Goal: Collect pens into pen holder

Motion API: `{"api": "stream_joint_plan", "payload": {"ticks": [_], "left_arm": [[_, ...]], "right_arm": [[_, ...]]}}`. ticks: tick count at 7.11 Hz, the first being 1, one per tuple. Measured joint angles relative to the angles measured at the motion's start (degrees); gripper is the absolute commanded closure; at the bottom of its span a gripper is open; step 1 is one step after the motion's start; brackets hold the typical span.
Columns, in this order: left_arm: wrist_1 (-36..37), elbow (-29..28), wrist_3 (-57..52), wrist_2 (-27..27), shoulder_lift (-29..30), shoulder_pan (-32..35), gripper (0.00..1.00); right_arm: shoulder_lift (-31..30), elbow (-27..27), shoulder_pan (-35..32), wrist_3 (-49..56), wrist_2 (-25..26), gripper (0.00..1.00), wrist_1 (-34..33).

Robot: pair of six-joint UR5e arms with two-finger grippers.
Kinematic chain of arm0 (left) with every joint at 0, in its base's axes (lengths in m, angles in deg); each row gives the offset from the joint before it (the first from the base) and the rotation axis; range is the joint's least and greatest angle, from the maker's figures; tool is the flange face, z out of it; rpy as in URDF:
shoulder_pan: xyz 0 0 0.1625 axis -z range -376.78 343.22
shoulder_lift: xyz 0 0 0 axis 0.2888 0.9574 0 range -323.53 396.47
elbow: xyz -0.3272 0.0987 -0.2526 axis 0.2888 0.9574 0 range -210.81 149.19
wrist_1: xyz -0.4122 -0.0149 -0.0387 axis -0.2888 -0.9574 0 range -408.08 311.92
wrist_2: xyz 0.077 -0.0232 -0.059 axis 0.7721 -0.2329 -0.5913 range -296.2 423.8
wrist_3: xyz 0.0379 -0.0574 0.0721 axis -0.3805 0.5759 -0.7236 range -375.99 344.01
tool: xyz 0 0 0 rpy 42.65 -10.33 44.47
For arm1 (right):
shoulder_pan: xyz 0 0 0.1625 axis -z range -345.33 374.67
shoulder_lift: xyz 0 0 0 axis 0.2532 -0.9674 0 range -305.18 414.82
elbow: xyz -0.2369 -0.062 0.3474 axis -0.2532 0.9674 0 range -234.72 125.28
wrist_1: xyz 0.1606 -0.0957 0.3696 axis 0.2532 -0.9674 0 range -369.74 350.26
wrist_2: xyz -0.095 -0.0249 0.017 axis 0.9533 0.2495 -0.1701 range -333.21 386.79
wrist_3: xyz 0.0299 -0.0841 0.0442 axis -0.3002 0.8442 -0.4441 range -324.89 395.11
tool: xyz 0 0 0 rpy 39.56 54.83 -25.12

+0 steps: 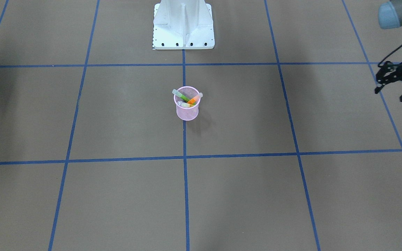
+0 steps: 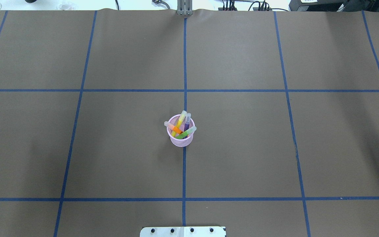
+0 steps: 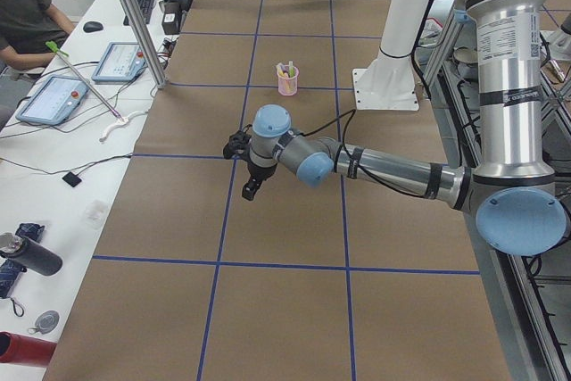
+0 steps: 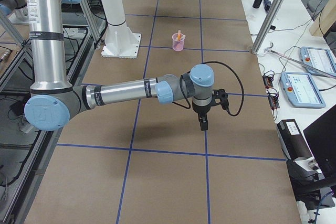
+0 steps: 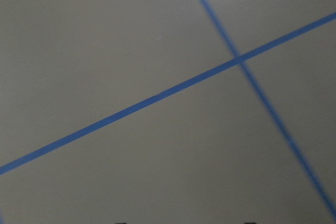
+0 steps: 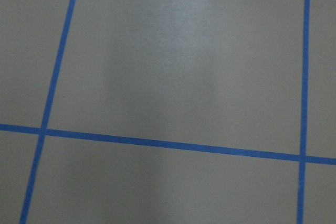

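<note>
The pink mesh pen holder (image 2: 181, 141) stands upright near the table's middle, on a blue tape line. An orange pen (image 2: 176, 129), a purple pen (image 2: 187, 123) and a green pen (image 2: 186, 132) lean inside it, with a yellow one (image 2: 180, 121). The holder also shows in the front view (image 1: 187, 113). My left gripper (image 1: 393, 93) hangs above the table far off to the holder's side; its fingers stand apart and hold nothing. My right gripper (image 4: 203, 121) hovers over the table's other end; it is open.
The white robot base (image 1: 183, 24) stands behind the holder. The brown table cover carries a grid of blue tape lines (image 2: 184, 82). Metal posts (image 3: 134, 20) and a desk with tablets (image 3: 53, 100) and a seated person line the operators' side.
</note>
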Motion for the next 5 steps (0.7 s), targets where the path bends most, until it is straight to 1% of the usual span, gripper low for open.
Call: {"api": "stream_joint_plan", "payload": {"ticks": [1,2,3,4,5], "left_arm": [[6.9,-1.0,-2.8,1.2,1.1,3.1,0.19],[15.3,-1.6,-4.2,0.2,3.7,5.3,0.01],[22.4,-2.0,-4.4,-2.5,5.9,7.5,0.01],[26.5,-2.6,-4.1,-4.6,7.1,9.6,0.01],[28.0,-3.3,-4.0,-5.7,7.4,11.1,0.01]], "right_arm": [[-0.7,1.7,-1.3,3.9,-0.6,0.01,-1.5],[-0.8,2.5,-2.0,7.0,-1.2,0.01,-5.0],[-0.6,2.7,-2.6,10.1,-1.5,0.01,-8.6],[-0.2,2.8,-3.0,11.8,-1.9,0.01,-11.6],[0.0,2.9,-3.2,12.5,-2.8,0.01,-13.3]]}}
